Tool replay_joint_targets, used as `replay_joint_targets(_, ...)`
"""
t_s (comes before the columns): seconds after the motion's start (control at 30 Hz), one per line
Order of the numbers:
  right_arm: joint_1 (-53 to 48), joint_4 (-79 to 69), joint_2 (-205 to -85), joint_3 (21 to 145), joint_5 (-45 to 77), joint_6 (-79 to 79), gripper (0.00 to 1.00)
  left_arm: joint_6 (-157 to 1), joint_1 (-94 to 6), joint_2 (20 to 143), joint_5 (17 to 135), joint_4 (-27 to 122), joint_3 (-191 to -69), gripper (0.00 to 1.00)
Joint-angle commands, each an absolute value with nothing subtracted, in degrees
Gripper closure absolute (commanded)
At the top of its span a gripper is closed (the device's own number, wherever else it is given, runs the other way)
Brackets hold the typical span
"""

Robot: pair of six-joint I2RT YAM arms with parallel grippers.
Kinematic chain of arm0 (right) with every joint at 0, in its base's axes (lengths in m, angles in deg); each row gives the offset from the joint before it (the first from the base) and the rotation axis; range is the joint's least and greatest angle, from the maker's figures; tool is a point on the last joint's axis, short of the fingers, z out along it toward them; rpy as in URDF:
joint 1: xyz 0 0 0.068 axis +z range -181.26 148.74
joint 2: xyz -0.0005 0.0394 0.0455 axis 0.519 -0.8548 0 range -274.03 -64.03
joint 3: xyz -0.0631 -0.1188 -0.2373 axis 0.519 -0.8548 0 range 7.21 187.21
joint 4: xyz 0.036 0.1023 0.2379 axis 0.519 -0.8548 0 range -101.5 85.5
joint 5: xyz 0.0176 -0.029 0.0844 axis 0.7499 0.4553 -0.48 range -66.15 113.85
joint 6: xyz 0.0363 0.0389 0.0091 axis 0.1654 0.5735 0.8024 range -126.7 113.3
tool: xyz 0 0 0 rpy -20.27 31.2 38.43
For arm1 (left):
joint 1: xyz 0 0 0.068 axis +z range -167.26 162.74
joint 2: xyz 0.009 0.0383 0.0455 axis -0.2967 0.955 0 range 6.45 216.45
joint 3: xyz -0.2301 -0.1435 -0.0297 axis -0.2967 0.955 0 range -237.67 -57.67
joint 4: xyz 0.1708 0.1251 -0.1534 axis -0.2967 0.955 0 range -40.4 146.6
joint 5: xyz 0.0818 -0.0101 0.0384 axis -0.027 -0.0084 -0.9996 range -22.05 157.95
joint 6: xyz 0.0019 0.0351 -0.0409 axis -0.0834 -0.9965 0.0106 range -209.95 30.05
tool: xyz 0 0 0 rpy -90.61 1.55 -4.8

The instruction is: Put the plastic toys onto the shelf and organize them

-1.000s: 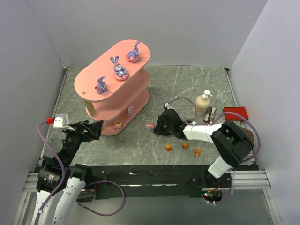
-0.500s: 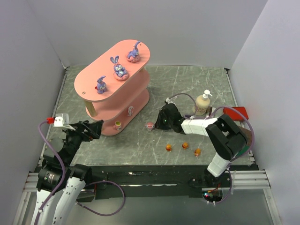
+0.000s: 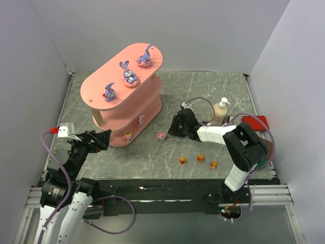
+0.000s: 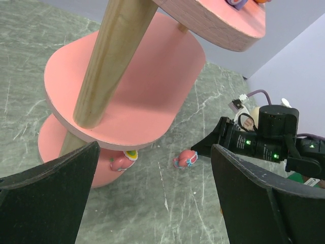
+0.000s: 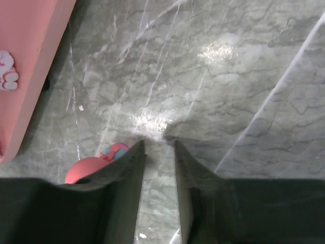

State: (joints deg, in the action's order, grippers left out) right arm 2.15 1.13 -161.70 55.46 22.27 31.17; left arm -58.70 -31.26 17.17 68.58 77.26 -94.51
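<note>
The pink three-tier shelf [image 3: 101, 81] stands at the back left with three purple bunnies [image 3: 129, 73] on its top board. A white ornament and a pink-and-yellow one are on the front face of the shelf's base. A pink egg-like toy [image 3: 161, 135] lies on the table; it shows in the left wrist view [image 4: 185, 159] and the right wrist view [image 5: 96, 165]. My right gripper [image 3: 171, 129] is low beside it, narrowly open and empty [image 5: 159, 147], with the toy outside its left finger. Three orange toys [image 3: 200, 157] lie near the front. My left gripper [image 3: 104, 137] is wide open and empty [image 4: 152, 193].
A cream pump bottle [image 3: 220, 111] and a flat red box [image 3: 255, 123] stand at the right. The shelf's wooden post [image 4: 109, 61] is close in front of my left wrist. White walls enclose the table on three sides.
My right gripper has moved away from the front, toward the far side of the pink toy, and its arm has swung. The toy has shifted slightly and the left arm has not moved.
</note>
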Motion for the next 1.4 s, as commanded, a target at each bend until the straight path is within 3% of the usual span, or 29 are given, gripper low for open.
replay_joint_targets(0.0,2.0,2.6,-157.2,50.2,22.5,32.9,0.52,-57.8,-30.9,17.7,68.5,75.5,-94.5,0.04)
replay_joint_targets(0.2,2.0,8.0,-151.1,40.2,23.8,44.1,0.33,-57.9,-30.5,17.3,68.7,75.5,-94.5,0.03)
replay_joint_targets(0.5,7.8,10.9,-144.0,36.7,29.6,60.3,0.24,-57.8,-30.4,16.6,68.5,75.4,-94.4,0.03)
replay_joint_targets(0.67,12.9,7.6,-142.7,39.3,39.7,67.5,0.19,-57.7,-30.4,16.2,68.3,75.7,-94.5,0.04)
replay_joint_targets(0.8,14.4,7.9,-143.7,40.1,44.0,71.5,0.17,-57.6,-30.4,15.9,68.1,75.8,-94.5,0.04)
replay_joint_targets(1.23,14.5,10.1,-151.7,45.4,41.9,75.0,0.15,-57.5,-30.4,15.5,68.1,75.9,-94.5,0.04)
replay_joint_targets(1.37,14.6,11.3,-153.1,45.7,41.1,75.0,0.2,-57.6,-30.4,15.5,68.1,75.8,-94.5,0.04)
